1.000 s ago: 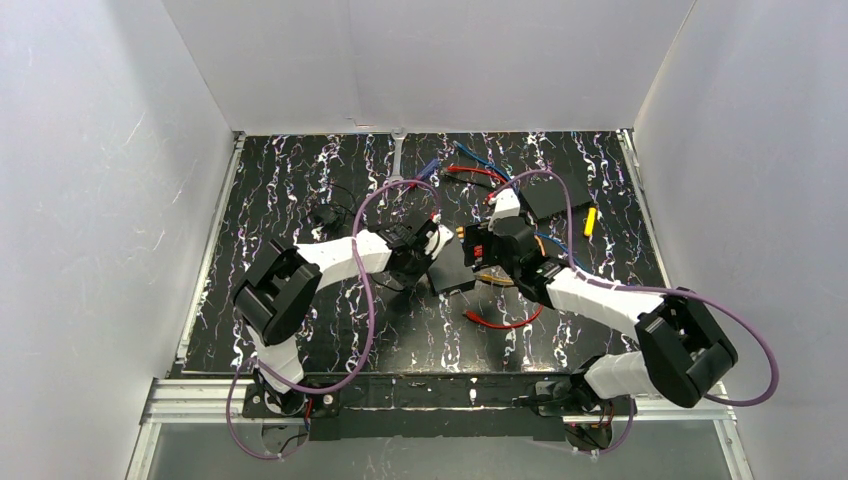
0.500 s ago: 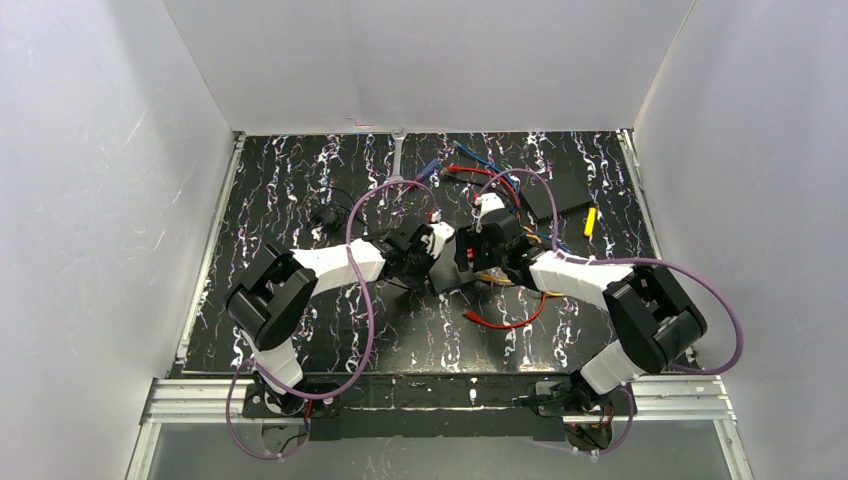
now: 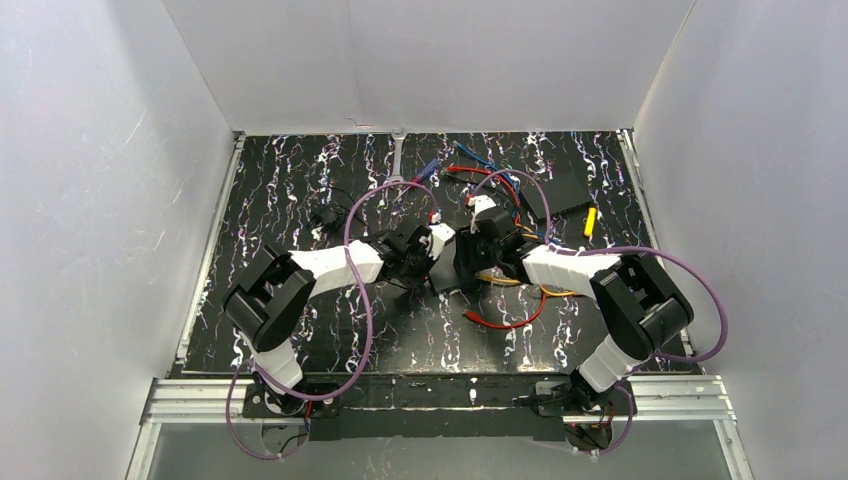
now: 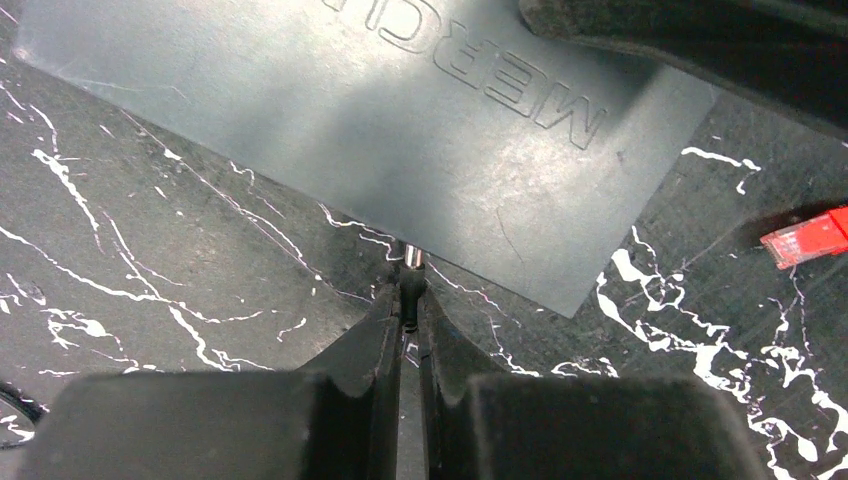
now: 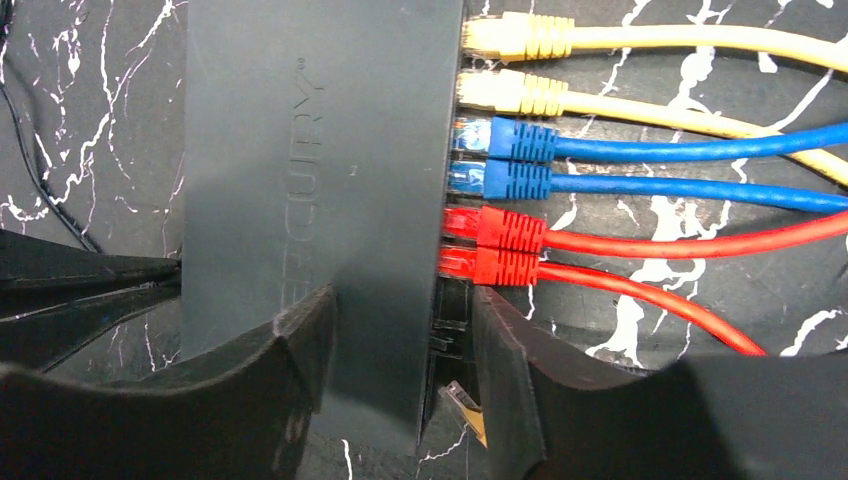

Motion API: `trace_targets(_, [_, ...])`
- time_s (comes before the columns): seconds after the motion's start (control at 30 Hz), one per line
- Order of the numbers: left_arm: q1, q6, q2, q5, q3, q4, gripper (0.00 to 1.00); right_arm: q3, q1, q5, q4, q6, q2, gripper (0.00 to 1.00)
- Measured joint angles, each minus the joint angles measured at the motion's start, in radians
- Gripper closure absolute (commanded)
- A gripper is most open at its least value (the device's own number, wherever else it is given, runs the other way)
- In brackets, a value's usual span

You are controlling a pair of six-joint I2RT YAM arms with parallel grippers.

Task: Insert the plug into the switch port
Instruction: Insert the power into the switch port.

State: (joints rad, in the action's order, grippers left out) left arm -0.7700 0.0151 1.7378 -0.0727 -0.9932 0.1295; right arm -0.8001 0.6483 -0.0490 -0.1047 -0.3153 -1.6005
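The switch (image 3: pixel 452 272) is a flat matte-black box lying mid-table. Its port edge (image 5: pixel 450 180) holds yellow, blue and red cables. My left gripper (image 4: pixel 410 290) is shut on a thin black plug (image 4: pixel 411 300). The plug's metal tip points at the switch (image 4: pixel 400 110) edge opposite the ports and sits right against it. My right gripper (image 5: pixel 403 320) straddles the switch's near end: one finger (image 5: pixel 300 350) lies over the top face, the other (image 5: pixel 510 380) stands beside the port edge with a small gap. A loose clear plug end (image 5: pixel 462 402) lies between those jaws.
A plain black slab (image 3: pixel 560 192) and a yellow stick (image 3: pixel 590 220) lie at the back right. A wrench (image 3: pixel 398 150) is at the back, a small black block (image 3: pixel 323 215) to the left. A red cable (image 3: pixel 505 322) loops in front of the switch.
My right gripper has swung left onto the switch and its jaws have narrowed around the near end. The left gripper stays shut on the plug, shifted slightly.
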Motion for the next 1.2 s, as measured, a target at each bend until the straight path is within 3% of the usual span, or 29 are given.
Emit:
trace_targets(0.17, [-0.009,0.0,-0.018,-0.007,0.022,-0.005,1.0,-0.005,0.0,0.016,0.0,0.0,-0.005,0.48])
trace_targets(1.2, [-0.037,-0.035,-0.069,-0.019,0.071,0.011,1.0,-0.014,0.0,0.042,0.027,0.005,-0.003,0.54])
